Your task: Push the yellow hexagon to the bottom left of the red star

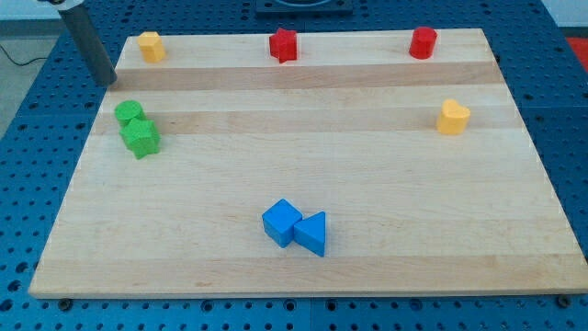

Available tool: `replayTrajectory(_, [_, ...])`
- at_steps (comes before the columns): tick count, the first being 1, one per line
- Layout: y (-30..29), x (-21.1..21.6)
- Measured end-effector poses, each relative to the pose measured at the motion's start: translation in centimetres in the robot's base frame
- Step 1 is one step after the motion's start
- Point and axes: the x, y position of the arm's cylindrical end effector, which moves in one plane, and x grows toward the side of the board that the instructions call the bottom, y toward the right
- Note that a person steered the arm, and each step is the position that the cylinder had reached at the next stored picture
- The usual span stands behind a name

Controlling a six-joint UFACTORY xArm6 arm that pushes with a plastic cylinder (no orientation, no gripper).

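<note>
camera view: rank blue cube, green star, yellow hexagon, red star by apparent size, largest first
1. blue cube, largest, though it sits nearest the view's bottom, so nearness may inflate it.
2. green star.
3. red star and yellow hexagon: look alike at the view's top, not ranked.
My tip is just left of the board's top-left corner, touching no block.

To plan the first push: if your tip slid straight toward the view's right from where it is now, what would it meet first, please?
My tip sits at the board's left edge, below-left of the yellow hexagon. Rightward the way looks free; the hexagon and red star probably lie above that line, though depth is uncertain.
</note>
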Motion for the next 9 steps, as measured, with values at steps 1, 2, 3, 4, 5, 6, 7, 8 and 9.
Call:
replayTrajectory(1, [-0.1, -5.0])
replayTrajectory(2, [-0.1, -10.3])
replayTrajectory(3, [0.6, -10.5])
replayTrajectory(4, [5.9, -9.5])
replayTrajectory(5, [12.1, -7.8])
replayTrajectory(6, [12.8, -7.2])
replayTrajectory(7, [10.0, -10.3])
replayTrajectory(8, [8.0, -10.5])
replayTrajectory(9, [4.0, -9.5])
